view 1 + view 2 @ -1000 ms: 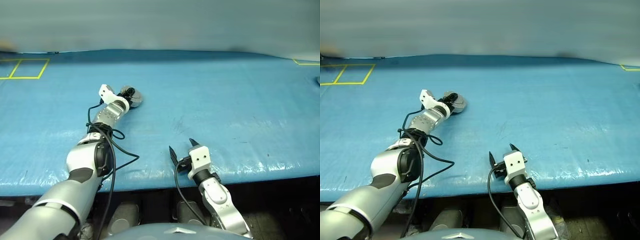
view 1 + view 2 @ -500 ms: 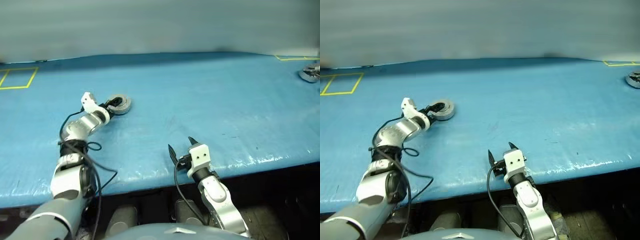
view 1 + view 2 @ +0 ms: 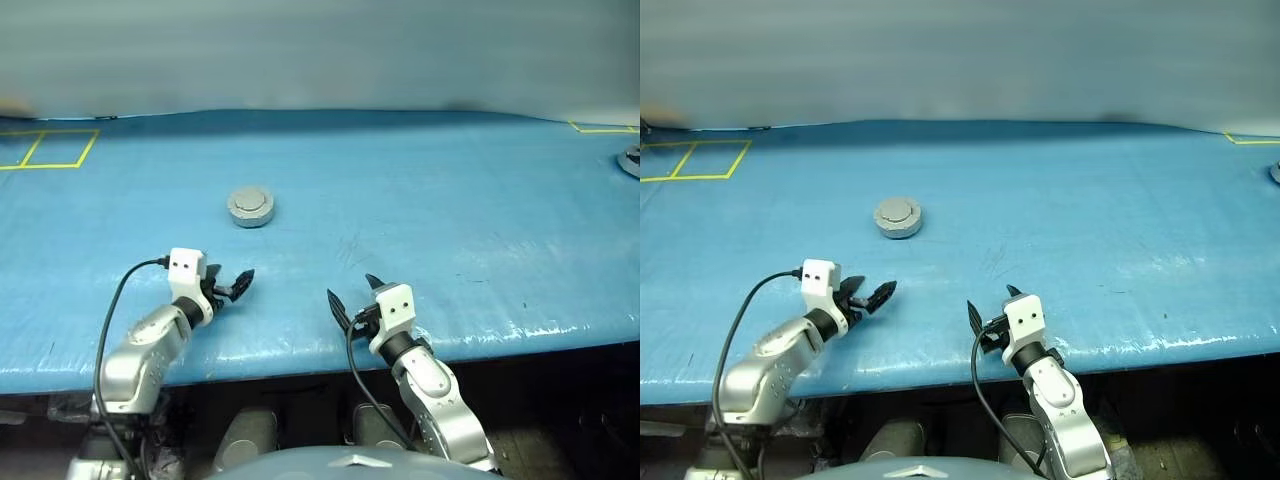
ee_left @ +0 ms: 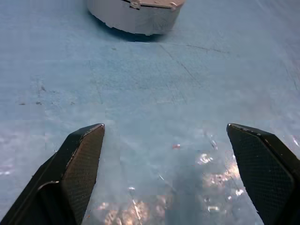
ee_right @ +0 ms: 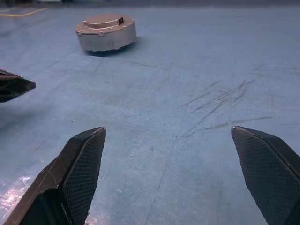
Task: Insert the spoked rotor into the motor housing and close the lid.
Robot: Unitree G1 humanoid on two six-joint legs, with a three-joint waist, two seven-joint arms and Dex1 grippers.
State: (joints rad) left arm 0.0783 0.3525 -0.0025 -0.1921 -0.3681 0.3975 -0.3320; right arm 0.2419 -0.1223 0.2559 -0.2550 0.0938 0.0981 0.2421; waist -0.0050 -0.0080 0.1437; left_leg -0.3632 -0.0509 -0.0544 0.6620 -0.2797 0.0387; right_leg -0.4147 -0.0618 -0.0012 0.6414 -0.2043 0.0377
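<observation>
A bright blue bench (image 3: 420, 200) with a faintly woven, scuffed surface carries a plain silver-grey motor housing (image 3: 250, 207) with its grey lid (image 5: 104, 20) on top. Yellow lines (image 3: 45, 148) mark squares at ten o'clock. Both grippers have white bodies and black, cross-hatched fingertips (image 4: 82, 154).

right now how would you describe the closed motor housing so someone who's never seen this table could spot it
Look at the blue table, left of its middle and beyond the open left gripper. There sits the motor housing, a small round silver-grey puck with its lid on, plain grey with a raised centre. It sits alone on bare blue, well clear of the yellow marked squares at the far left corner.
</observation>
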